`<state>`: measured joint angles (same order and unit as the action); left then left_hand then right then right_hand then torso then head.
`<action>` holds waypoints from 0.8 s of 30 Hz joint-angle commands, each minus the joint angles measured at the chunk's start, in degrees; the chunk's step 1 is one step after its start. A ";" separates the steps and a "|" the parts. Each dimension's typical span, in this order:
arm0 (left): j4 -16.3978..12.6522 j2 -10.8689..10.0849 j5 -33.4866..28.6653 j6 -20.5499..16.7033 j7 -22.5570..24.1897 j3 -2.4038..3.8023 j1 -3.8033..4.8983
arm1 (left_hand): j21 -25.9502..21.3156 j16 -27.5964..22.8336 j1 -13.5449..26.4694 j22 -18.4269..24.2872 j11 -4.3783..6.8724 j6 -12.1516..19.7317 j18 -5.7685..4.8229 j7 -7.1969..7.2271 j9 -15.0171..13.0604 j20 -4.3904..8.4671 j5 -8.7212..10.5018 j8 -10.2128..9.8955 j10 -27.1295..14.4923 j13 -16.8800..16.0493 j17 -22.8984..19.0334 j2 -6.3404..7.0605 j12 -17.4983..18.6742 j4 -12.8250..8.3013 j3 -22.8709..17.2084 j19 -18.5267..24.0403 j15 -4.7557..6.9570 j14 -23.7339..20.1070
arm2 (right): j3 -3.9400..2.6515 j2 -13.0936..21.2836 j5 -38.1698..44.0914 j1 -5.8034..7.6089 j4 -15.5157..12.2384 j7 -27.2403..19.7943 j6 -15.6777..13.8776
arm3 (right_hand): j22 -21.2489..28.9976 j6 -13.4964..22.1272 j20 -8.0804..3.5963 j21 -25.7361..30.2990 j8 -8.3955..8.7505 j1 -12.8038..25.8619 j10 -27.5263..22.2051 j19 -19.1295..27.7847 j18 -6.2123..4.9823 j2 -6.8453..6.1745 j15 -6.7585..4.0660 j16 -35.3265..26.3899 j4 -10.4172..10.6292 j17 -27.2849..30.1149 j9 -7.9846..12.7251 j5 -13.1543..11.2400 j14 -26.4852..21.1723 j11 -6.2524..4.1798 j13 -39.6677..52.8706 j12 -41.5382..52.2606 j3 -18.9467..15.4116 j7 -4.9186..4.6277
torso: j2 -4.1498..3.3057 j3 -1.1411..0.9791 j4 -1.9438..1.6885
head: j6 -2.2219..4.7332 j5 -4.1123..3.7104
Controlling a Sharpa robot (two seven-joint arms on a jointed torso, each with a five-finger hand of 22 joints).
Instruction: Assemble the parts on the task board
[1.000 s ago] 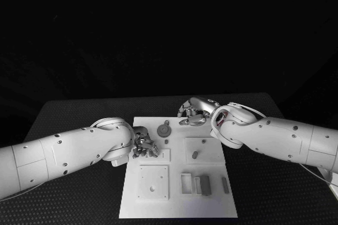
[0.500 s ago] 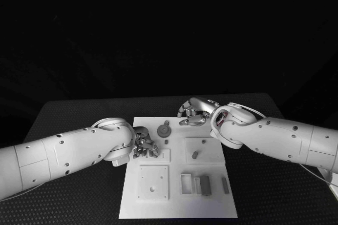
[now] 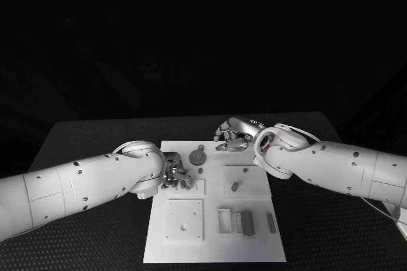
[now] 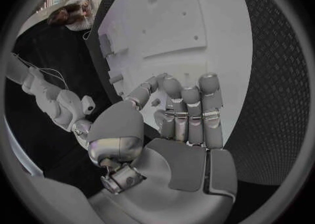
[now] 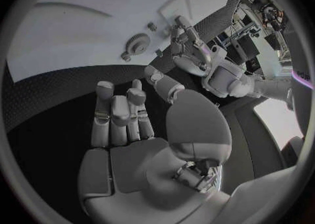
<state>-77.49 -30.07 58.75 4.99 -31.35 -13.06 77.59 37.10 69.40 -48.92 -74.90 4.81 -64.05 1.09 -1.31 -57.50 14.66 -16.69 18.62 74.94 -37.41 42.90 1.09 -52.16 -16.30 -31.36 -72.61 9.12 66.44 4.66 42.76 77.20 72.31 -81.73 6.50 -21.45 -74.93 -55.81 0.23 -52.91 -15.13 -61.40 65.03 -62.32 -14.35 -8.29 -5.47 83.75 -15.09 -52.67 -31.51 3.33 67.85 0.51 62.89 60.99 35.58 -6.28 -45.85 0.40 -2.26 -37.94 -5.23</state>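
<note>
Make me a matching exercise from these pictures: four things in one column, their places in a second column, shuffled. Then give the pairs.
Things
1. left hand
2. right hand
3. round gear-like part
4. dark upright block

Places
A. at the far edge of the task board, fingers over the black table
B. in the near half of the board, beside a white open frame
C. flat on the board's far part, between the two hands
D. over the board's left side, fingers curled down toward it

Pairs: 1-D, 2-A, 3-C, 4-B
</note>
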 commanded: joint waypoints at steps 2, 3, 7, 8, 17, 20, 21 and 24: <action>-0.34 0.45 1.16 1.15 -0.18 -0.11 -0.22 | 0.36 0.31 -5.16 -1.19 0.36 -0.43 1.55 0.20 -0.08 0.07 -0.33 -0.07 0.06 0.09 -0.07 -4.80 -0.33 -0.10 -0.39 -0.36 0.34 0.46 | -0.02 -0.03 0.13 -0.03 -0.13 -0.47 0.67 | -0.91 0.07 -0.26 0.25 0.34 0.31 -0.17 0.07 -0.65 0.25 -0.06 -0.21 -0.06 -0.06 -0.05 -0.08 -0.21 -0.11 -0.09 0.05 0.08 -0.53 | -0.02 -0.02 -0.05 | 0.02 -0.04; -0.43 0.47 1.16 1.07 -0.26 -0.12 -0.22 | 0.39 0.33 -5.06 -1.19 0.37 -0.46 1.55 0.21 -0.07 0.07 -0.34 -0.08 0.10 0.09 -0.07 -4.75 -0.36 -0.05 -0.35 -0.40 0.34 0.49 | -0.02 -0.05 0.13 -0.03 -0.13 -0.48 0.67 | -0.91 0.07 -0.26 0.25 0.34 0.31 -0.17 0.07 -0.65 0.25 -0.06 -0.21 -0.06 -0.06 -0.05 -0.08 -0.21 -0.11 -0.09 0.05 0.08 -0.53 | -0.01 -0.02 -0.05 | 0.00 -0.03; -0.65 0.50 1.03 0.86 -0.37 -0.13 -0.22 | 0.47 0.40 -4.56 -1.12 0.37 -0.54 1.61 0.26 0.44 0.16 0.87 -0.58 0.27 0.12 -0.18 -3.67 -0.48 0.15 -0.19 -0.61 0.46 0.66 | -0.02 -0.03 0.06 -0.03 -0.11 -0.50 0.73 | -0.91 0.07 -0.26 0.25 0.34 0.31 -0.18 0.07 -0.65 0.25 -0.06 -0.21 -0.06 -0.06 -0.05 -0.08 -0.21 -0.11 -0.09 0.05 0.08 -0.53 | -0.01 0.04 -0.05 | -0.05 -0.14; -0.64 0.47 1.02 0.83 -0.33 -0.13 -0.22 | 0.47 0.37 -4.38 -1.09 0.33 -0.60 1.63 0.26 0.71 0.19 2.12 -0.79 0.27 0.15 -0.23 -3.14 -0.46 0.26 -0.09 -0.66 0.49 0.66 | -0.02 -0.02 0.05 -0.03 -0.12 -0.50 0.72 | -0.91 0.07 -0.26 0.25 0.34 0.32 -0.18 0.07 -0.65 0.25 -0.06 -0.21 -0.06 -0.05 -0.05 -0.08 -0.22 -0.11 -0.09 0.05 0.07 -0.53 | -0.01 0.04 -0.05 | -0.04 -0.15; -0.58 0.09 0.17 -2.16 -0.01 -0.13 -0.21 | -0.07 0.05 1.20 -0.81 -0.63 1.50 1.62 -0.78 3.87 0.23 9.02 -3.90 -0.12 0.36 -0.63 2.90 -0.18 4.08 2.51 -0.56 0.43 0.30 | -0.02 -0.02 0.05 -0.02 -0.10 -0.50 0.62 | -0.91 0.08 -0.25 0.26 0.35 0.36 -0.18 0.08 -0.65 0.22 -0.06 -0.22 -0.05 -0.05 -0.06 -0.09 -0.22 -0.11 -0.10 0.05 0.05 -0.54 | -0.02 0.07 -0.09 | 0.03 -0.11; -0.58 -0.04 -0.14 -2.34 0.10 -0.13 -0.22 | -0.42 0.01 3.84 -0.77 -0.63 1.50 1.93 -0.92 4.99 0.47 9.76 -4.55 -0.31 0.35 -0.73 3.85 -0.16 5.60 4.06 -0.28 0.65 0.12 | -0.02 -0.03 0.05 -0.02 -0.04 -0.50 0.63 | -0.91 0.09 -0.25 0.26 0.35 0.38 -0.18 0.08 -0.65 0.20 -0.06 -0.22 -0.05 -0.05 -0.06 -0.08 -0.23 -0.11 -0.10 0.04 0.04 -0.54 | -0.06 0.12 -0.09 | 0.07 -0.12; -0.58 -0.11 -0.15 -2.35 0.18 -0.12 -0.22 | -0.51 0.01 4.39 -0.76 -0.63 1.44 1.99 -0.90 5.27 0.50 9.96 -4.66 -0.36 0.35 -0.76 4.21 -0.15 5.95 4.35 -0.23 0.67 0.07 | -0.02 -0.04 0.05 -0.02 0.00 -0.51 0.63 | -0.91 0.09 -0.25 0.26 0.36 0.38 -0.18 0.08 -0.65 0.20 -0.06 -0.22 -0.05 -0.05 -0.06 -0.08 -0.23 -0.11 -0.10 0.04 0.04 -0.54 | -0.06 0.12 -0.09 | 0.08 -0.13; -0.55 -0.27 -0.15 -2.60 0.38 -0.10 -0.23 | -0.67 0.04 5.15 -0.77 -0.61 1.31 2.10 -0.87 5.84 0.55 10.04 -4.86 -0.45 0.35 -0.81 5.43 -0.16 6.53 4.75 -0.18 0.73 0.00 | -0.02 -0.08 0.05 -0.02 0.08 -0.53 0.59 | -0.91 0.10 -0.24 0.27 0.36 0.39 -0.19 0.09 -0.65 0.19 -0.06 -0.23 -0.05 -0.05 -0.05 -0.08 -0.23 -0.10 -0.10 0.04 0.04 -0.54 | -0.06 0.12 -0.05 | 0.04 -0.09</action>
<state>-78.01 -30.29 59.15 3.49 -31.68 -13.09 77.53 36.65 69.67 -44.36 -74.94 4.40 -62.77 1.08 -2.08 -51.77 15.05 -6.82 13.95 74.72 -37.08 42.17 5.84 -52.42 -9.83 -26.75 -73.05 9.84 66.76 4.66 42.72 77.16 72.31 -81.66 6.48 -21.39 -74.93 -55.66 0.23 -52.91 -15.13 -61.40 65.03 -62.31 -14.37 -8.29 -5.45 83.75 -15.10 -52.67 -31.50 3.33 67.86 0.51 62.85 60.99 35.58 -6.42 -45.88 0.51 -2.34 -37.88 -5.35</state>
